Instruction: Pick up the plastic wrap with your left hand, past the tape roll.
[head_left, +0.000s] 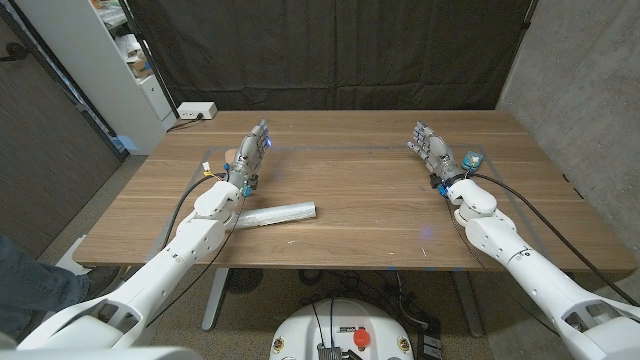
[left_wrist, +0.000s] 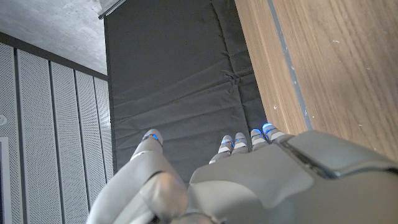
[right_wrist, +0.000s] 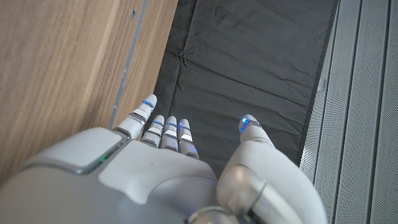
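The plastic wrap (head_left: 276, 213), a long pale roll, lies on the wooden table (head_left: 370, 200) beside my left forearm, nearer the front edge than my left hand. My left hand (head_left: 253, 150) is held level above the far left of the table, fingers apart and holding nothing. A small peach-coloured thing (head_left: 229, 157), perhaps the tape roll, peeks out beside that hand, mostly hidden. My right hand (head_left: 430, 148) is held level above the far right, fingers apart and empty. In the left wrist view my left hand (left_wrist: 249, 180) faces the black curtain; the right wrist view shows my right hand (right_wrist: 168, 174) likewise.
A thin blue line (head_left: 330, 148) is marked across the table's far part. A white power strip (head_left: 195, 110) lies on the back left corner of the table. A white shelf (head_left: 120, 60) stands at back left. A person's leg (head_left: 20, 270) shows at the left edge.
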